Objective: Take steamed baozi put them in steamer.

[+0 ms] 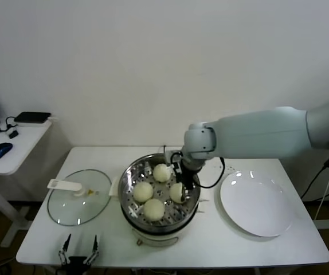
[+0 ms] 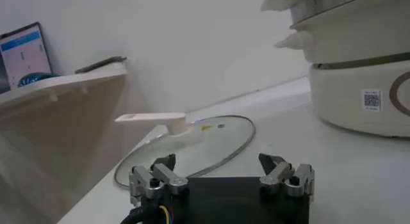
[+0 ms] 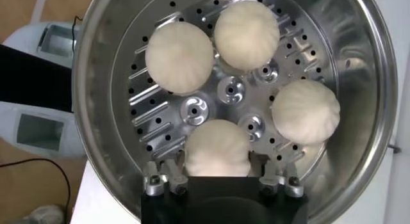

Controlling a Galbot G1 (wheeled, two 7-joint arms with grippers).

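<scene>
The steamer (image 1: pixel 125 193) stands mid-table, shiny steel with a perforated tray; it also shows in the right wrist view (image 3: pixel 96 84) and the left wrist view (image 2: pixel 359 84). Four cream-white baozi lie on its tray: one far (image 1: pixel 161 172), one left (image 1: pixel 143 191), one near (image 1: pixel 153 209), one right (image 1: pixel 176 193). My right gripper (image 1: pixel 183 182) hangs inside the steamer over the right one. In the right wrist view my right gripper (image 3: pixel 218 171) is open, its fingers on either side of that baozi (image 3: pixel 216 147), which rests on the tray. My left gripper (image 1: pixel 79 247) is open and empty at the table's front left edge.
A flat glass lid (image 1: pixel 78 197) with a white handle lies left of the steamer, just beyond my left gripper (image 2: pixel 218 161). A white plate (image 1: pixel 256 203) lies bare to the right. A side desk (image 1: pixel 15 146) with a mouse stands far left.
</scene>
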